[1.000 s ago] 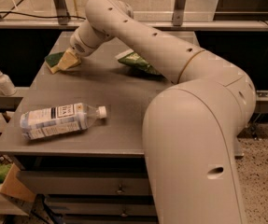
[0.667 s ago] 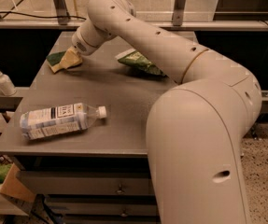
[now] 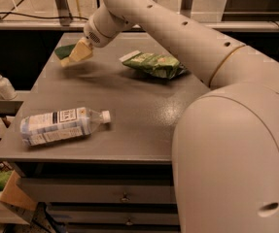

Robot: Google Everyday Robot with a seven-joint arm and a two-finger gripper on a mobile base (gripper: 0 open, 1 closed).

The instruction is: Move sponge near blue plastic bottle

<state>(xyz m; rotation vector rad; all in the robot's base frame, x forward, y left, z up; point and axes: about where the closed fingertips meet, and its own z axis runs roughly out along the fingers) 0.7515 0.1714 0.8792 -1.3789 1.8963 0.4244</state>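
1. Camera view: the end effector (image 3: pixel 84 46) is over the far left corner of the surface (image 3: pixel 139 115), clamped on the sponge (image 3: pixel 72 54), which hangs tilted just above the top with its shadow beneath.
2. The bottle (image 3: pixel 61 125) lies on its side near the front left edge, well apart from the sponge.
3. A green bag (image 3: pixel 154 64) lies to the sponge's right.

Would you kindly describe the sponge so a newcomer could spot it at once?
Over the far left corner of the grey table, the gripper holds the sponge off the surface. Unlike the crinkly green snack bag nearby, it is a yellow-and-green block.
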